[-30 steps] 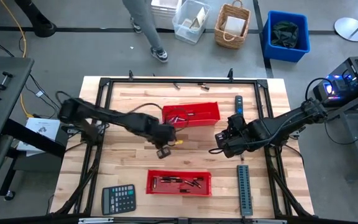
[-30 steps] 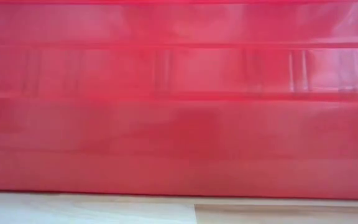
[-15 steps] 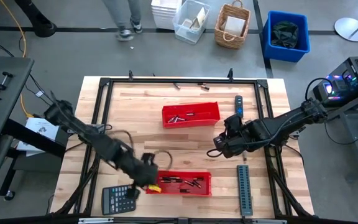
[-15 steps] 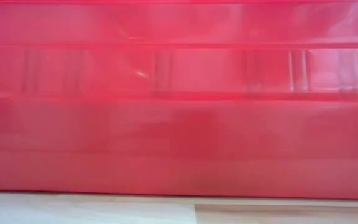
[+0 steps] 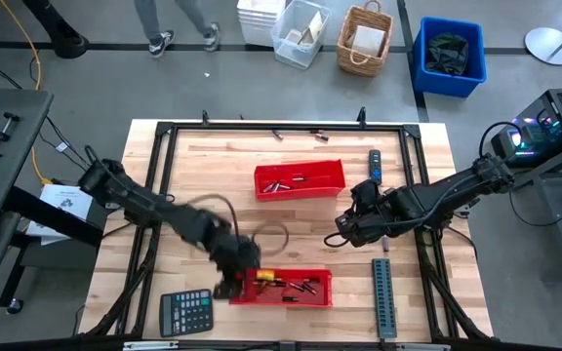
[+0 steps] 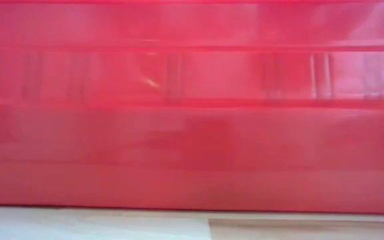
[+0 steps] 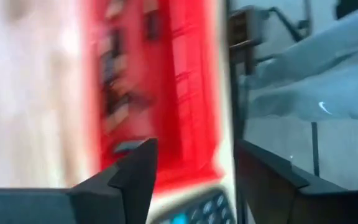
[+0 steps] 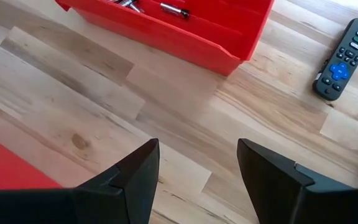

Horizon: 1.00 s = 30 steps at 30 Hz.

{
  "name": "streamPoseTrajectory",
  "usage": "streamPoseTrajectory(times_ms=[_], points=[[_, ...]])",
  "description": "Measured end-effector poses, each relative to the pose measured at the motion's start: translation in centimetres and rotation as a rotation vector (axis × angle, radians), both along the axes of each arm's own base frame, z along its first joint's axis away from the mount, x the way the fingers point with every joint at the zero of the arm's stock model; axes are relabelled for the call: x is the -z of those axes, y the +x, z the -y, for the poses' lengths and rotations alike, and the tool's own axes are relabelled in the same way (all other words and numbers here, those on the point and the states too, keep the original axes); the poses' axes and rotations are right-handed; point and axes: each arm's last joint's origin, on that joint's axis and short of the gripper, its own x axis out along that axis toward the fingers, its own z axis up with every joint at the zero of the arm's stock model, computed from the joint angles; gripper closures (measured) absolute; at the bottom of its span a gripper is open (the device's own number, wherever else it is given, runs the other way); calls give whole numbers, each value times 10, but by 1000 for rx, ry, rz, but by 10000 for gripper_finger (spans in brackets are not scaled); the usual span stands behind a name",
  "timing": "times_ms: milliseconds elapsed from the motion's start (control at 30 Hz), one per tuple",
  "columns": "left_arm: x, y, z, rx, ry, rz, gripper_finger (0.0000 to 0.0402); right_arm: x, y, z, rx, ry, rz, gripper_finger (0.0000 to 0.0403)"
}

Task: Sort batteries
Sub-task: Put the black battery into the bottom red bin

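Two red trays lie on the wooden table. The far tray (image 5: pixel 299 179) and the near tray (image 5: pixel 281 286) each hold several small batteries (image 5: pixel 291 285) (image 8: pixel 166 9). A small yellow part of my left gripper shows above the near tray's left part. My left gripper (image 5: pixel 230 286) (image 7: pixel 194 149) hovers open over that tray's left end with nothing between its fingers. My right gripper (image 5: pixel 342 231) (image 8: pixel 197 146) stands open above bare wood between the trays, right of the middle.
A calculator (image 5: pixel 185 312) lies at the near edge, left of the near tray. A grey ridged strip (image 5: pixel 384 297) lies near right and a remote (image 5: pixel 375 166) far right. The near tray's red wall (image 6: pixel 192 107) fills the low view. A person walks beyond the far edge.
My left gripper has swung from beside the far tray toward the table's near edge, then a little right to the near tray's left end. The small yellow piece that travelled with it is part of the gripper and is now above that tray.
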Motion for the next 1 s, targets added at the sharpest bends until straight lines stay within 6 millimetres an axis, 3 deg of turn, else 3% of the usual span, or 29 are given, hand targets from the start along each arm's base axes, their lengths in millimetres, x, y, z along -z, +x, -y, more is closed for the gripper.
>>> streamPoseTrajectory(times_ms=[133,267,400,533,667,800,1000], points=[[-21,-11,-53,-129,134,5,188,0,3,10,42,3,-1,192],[-48,-22,-121,-422,324,108,187,0,11,39,145,15,-6,192],[-59,-36,-198,-716,354,109,186,-2,25,91,184,25,36,192],[-52,-47,-272,-839,353,105,186,-10,42,155,152,25,206,192],[-35,-60,-336,-950,317,106,186,-7,41,225,223,21,318,192],[-17,-72,-373,-994,217,105,186,23,29,287,330,122,284,192],[-15,-71,-395,-902,175,268,186,89,27,349,243,302,183,192]])
